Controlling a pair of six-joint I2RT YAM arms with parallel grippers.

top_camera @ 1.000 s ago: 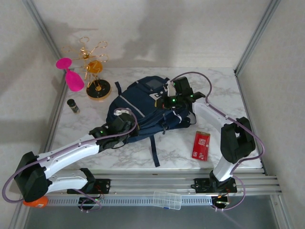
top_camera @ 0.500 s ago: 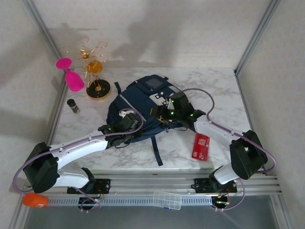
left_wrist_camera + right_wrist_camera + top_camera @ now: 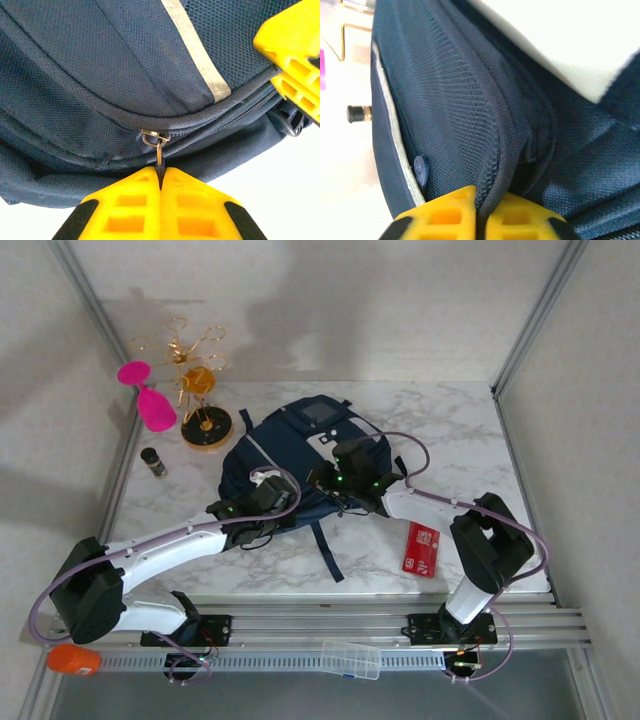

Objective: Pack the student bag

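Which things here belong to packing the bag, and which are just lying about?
Job: student bag; zipper pull, gripped by left end effector; right end effector, pinching bag fabric.
Lying about: red packet, gold ornament, pink object, small dark bottle, clear case.

Blocked at centre by the student bag (image 3: 290, 445), with left gripper (image 3: 160, 175) and right gripper (image 3: 481, 197) clamped on its near edge. Crowded at left rear by gold wire stand (image 3: 203, 400), pink goblet (image 3: 150, 403) and small dark bottle (image 3: 153, 461). Passable over bare table (image 3: 460, 430) at right rear. Narrowed at near right by red packet (image 3: 422, 546).
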